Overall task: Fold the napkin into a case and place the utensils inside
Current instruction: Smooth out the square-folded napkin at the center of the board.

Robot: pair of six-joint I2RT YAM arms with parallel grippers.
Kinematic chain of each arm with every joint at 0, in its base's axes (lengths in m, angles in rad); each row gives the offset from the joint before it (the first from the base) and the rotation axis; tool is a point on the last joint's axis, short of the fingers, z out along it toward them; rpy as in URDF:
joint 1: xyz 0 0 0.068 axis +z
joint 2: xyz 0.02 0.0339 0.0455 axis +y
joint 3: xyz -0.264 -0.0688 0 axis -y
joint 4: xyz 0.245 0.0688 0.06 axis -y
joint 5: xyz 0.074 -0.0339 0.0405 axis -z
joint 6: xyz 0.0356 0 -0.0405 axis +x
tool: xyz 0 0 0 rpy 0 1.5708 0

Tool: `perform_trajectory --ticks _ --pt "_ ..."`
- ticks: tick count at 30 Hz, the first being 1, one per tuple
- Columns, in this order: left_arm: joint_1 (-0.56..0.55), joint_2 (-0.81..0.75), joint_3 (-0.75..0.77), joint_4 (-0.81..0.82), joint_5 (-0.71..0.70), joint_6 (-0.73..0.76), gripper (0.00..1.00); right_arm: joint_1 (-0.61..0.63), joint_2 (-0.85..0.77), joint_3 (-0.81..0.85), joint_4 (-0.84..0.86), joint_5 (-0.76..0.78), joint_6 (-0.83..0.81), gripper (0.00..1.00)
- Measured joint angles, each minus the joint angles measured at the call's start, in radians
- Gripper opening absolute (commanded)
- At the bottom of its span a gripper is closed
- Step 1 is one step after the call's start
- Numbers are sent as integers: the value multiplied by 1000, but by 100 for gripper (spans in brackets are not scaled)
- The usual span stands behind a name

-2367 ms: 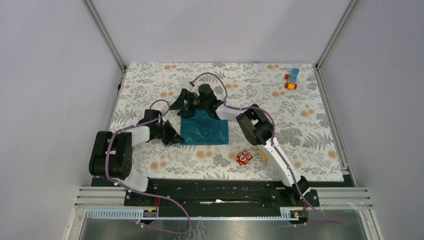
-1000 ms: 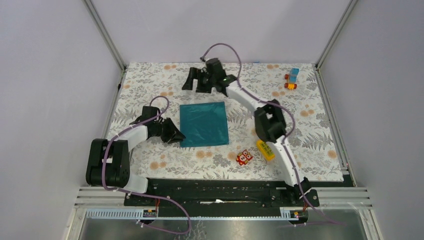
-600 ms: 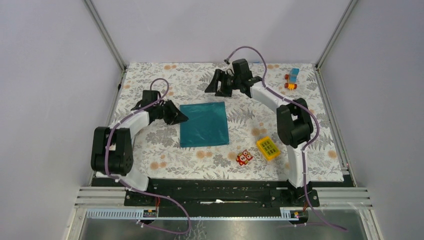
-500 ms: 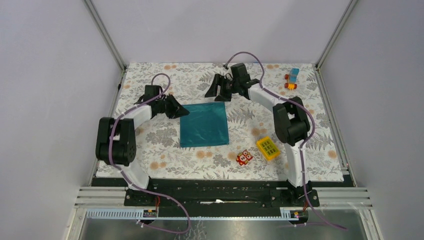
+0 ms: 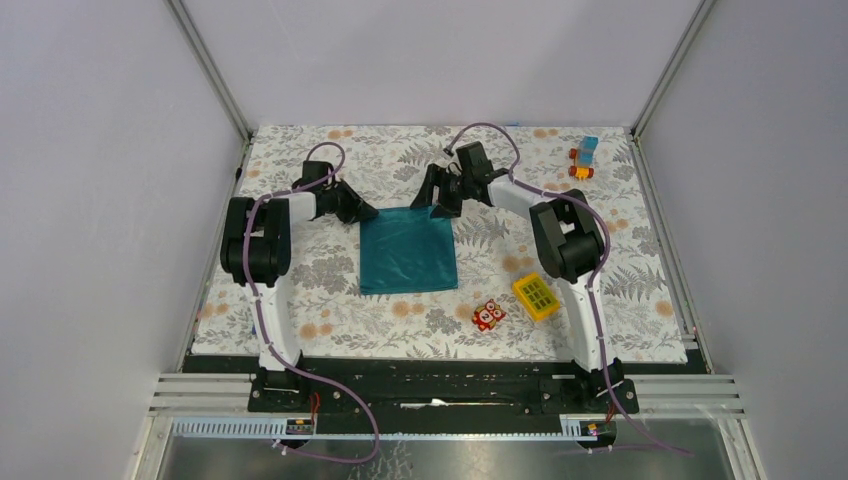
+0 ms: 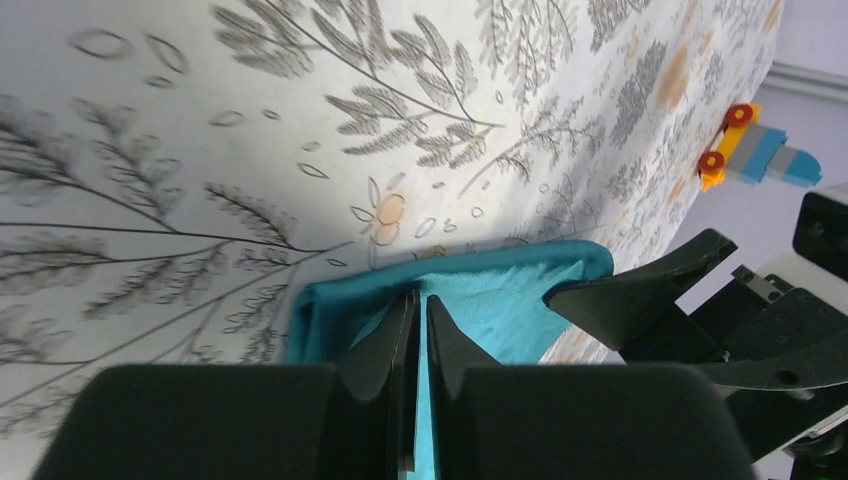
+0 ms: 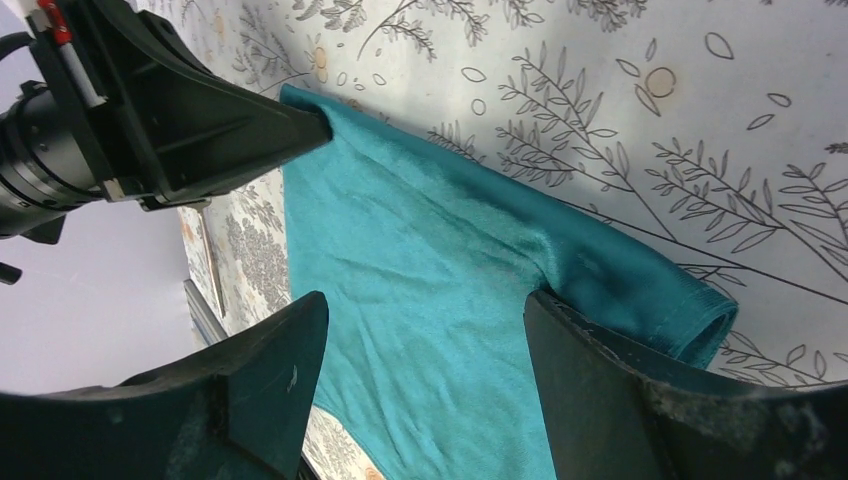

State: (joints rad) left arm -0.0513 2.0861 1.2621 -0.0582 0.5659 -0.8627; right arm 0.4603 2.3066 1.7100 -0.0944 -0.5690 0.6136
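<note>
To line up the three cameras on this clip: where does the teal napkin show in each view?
Top external: the napkin lies flat at the centre of the picture.
Left wrist: bottom centre, its folded edge at the fingertips.
Right wrist: fills the middle and lower part.
Shared landmark: the left hand at the napkin's far left corner, seen lower centre in its own view and upper left in the right wrist view.

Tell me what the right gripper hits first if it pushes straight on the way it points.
The napkin: the open right gripper straddles one corner of it, so the fabric comes first. Beyond that, the left gripper sits at the next corner, though how far off is unclear.
</note>
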Motion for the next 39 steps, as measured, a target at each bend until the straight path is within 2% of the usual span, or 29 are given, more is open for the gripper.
perform_trajectory --ticks 8,14,17,23,27,29,34,39 --pt "32 11 6 -13 -37 -8 5 -44 19 -15 33 -3 5 79" --pt "35 13 15 -25 -37 -4 7 -97 15 -50 89 -33 10 78" --pt "34 16 35 -58 -39 6 13 -102 2 -60 83 -35 3 79" --pt "36 8 85 -154 -40 58 30 -101 -69 -106 41 -34 -18 82" --pt "34 -70 80 -208 -11 97 37 -83 -177 -194 36 -45 -27 83" --pt "31 -152 36 -212 7 116 39 -62 -240 -264 82 -78 -8 83" --pt "1 -398 -187 -211 65 177 40 -5 -320 -450 249 -171 70 87" --pt "-37 -468 -387 -229 78 228 38 17 -325 -607 348 -228 123 88"
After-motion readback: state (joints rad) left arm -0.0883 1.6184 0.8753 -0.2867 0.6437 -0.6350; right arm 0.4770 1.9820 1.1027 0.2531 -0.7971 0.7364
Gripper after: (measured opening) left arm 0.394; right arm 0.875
